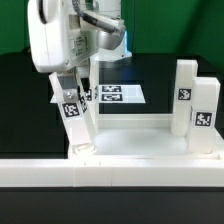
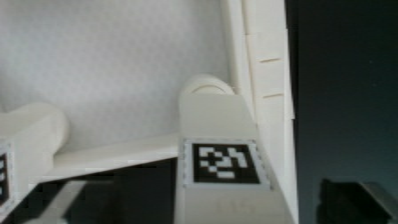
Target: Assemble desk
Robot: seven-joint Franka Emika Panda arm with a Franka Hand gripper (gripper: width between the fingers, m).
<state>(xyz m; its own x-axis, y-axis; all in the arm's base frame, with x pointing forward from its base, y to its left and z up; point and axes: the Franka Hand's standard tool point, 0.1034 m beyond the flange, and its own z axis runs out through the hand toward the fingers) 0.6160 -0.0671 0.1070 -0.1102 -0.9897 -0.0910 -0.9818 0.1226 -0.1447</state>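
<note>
The white rimmed tabletop (image 1: 140, 137) lies flat behind the long bar. One tagged white leg (image 1: 73, 112) stands in its corner on the exterior view's left, leaning slightly. My gripper (image 1: 71, 86) is over this leg's upper end. In the wrist view the same leg (image 2: 228, 160) sits between my fingers (image 2: 352, 202), with dark gaps on both sides, so the gripper (image 2: 205, 205) is open around it. A second leg (image 2: 25, 130) stands close beside it. Two more legs (image 1: 186, 92) (image 1: 205, 112) stand at the tabletop's end on the exterior view's right.
The long white bar (image 1: 110, 172) spans the foreground in front of the tabletop. The marker board (image 1: 118, 95) lies on the black table behind the tabletop. The arm's white body (image 1: 55, 35) fills the upper part of the exterior view's left.
</note>
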